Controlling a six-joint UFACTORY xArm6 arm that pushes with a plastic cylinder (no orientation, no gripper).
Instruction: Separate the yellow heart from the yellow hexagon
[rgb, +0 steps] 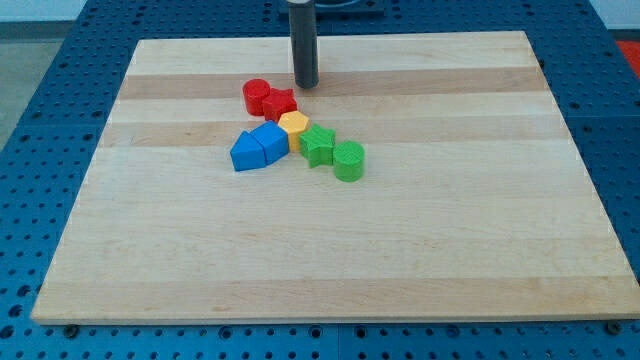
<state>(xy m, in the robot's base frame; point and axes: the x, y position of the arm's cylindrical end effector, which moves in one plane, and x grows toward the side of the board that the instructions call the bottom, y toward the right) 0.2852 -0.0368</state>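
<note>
A yellow hexagon (293, 122) sits in the middle of a tight cluster of blocks on the wooden board (330, 250). No second yellow piece (301, 141) shows. My tip (305, 85) rests on the board above the cluster, just up and right of the red star (280, 103) and a short gap above the hexagon. It touches no block.
A red cylinder (256, 95) touches the red star at the cluster's upper left. A blue triangle (243, 152) and a blue block (268, 142) lie at the left. A green star (318, 145) and a green cylinder (348, 160) lie at the lower right.
</note>
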